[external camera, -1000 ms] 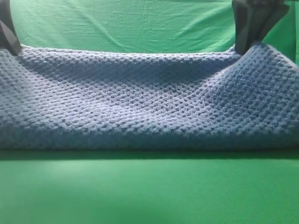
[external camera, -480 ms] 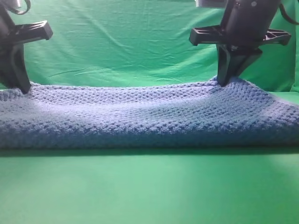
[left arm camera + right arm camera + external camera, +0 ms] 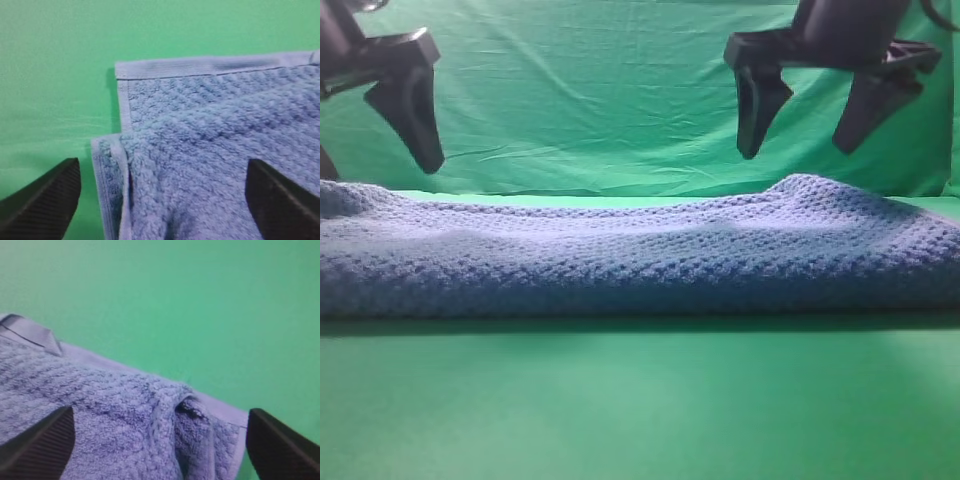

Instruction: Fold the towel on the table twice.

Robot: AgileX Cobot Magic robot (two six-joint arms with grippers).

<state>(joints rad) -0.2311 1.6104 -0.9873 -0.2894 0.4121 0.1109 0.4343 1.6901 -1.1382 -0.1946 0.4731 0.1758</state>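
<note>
The blue-grey waffle-knit towel (image 3: 640, 255) lies folded in two layers across the green table (image 3: 640, 400). My left gripper (image 3: 365, 150) hangs open and empty above the towel's left end. My right gripper (image 3: 810, 130) hangs open and empty above the towel's right part. In the left wrist view the open left gripper (image 3: 162, 205) is over a towel corner (image 3: 200, 140), where the upper layer's pale edge sits slightly offset from the lower one. In the right wrist view the open right gripper (image 3: 160, 450) is over another bunched towel corner (image 3: 125, 410).
A wrinkled green backdrop cloth (image 3: 590, 90) hangs behind the table. Bare green table surface runs in front of the towel, and it also shows beyond the corners in the left wrist view (image 3: 50, 75) and the right wrist view (image 3: 200, 290).
Both grippers were shut on the towel's upper edge; they have opened, let it go and risen. The upper layer lies on the lower one, still bunched at its corners.
</note>
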